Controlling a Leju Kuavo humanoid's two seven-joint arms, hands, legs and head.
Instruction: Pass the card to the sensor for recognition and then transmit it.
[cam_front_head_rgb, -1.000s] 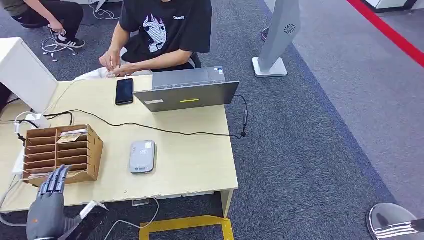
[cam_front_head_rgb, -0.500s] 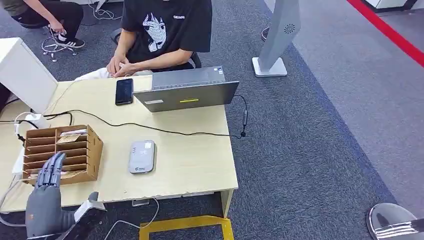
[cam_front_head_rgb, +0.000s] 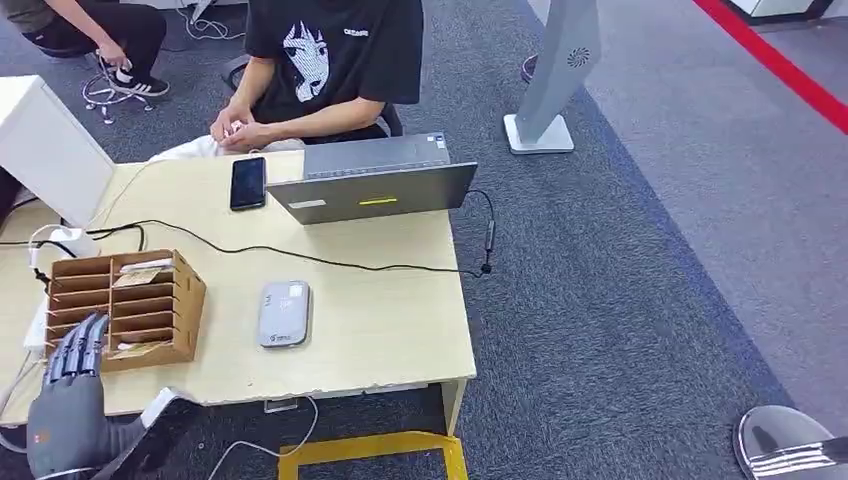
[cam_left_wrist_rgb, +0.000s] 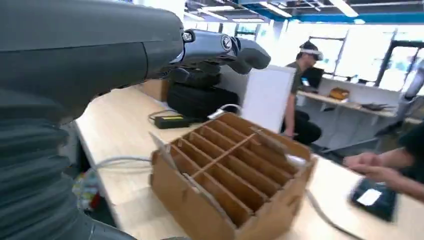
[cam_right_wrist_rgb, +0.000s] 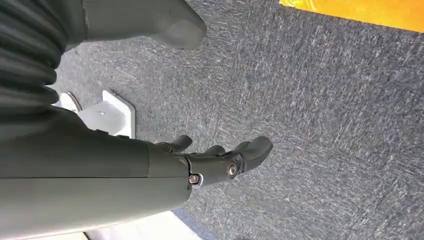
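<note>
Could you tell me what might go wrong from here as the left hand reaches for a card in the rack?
1. The left hand hovers at the near corner of the light brown slotted cardboard rack; a push could slide or tip it.
2. The black cable crosses the pale wooden table behind the grey card reader; a sweeping arm might snag it.

My left hand (cam_front_head_rgb: 68, 395) is raised in front of me, low on my left side, palm turned down, fingers (cam_front_head_rgb: 75, 347) stretched forward and a little apart, holding nothing. The thumb (cam_left_wrist_rgb: 240, 50) sticks out to the side. My right arm hangs at my side; my right hand (cam_right_wrist_rgb: 215, 162) points down with fingers loosely curled, nothing in it.
</note>
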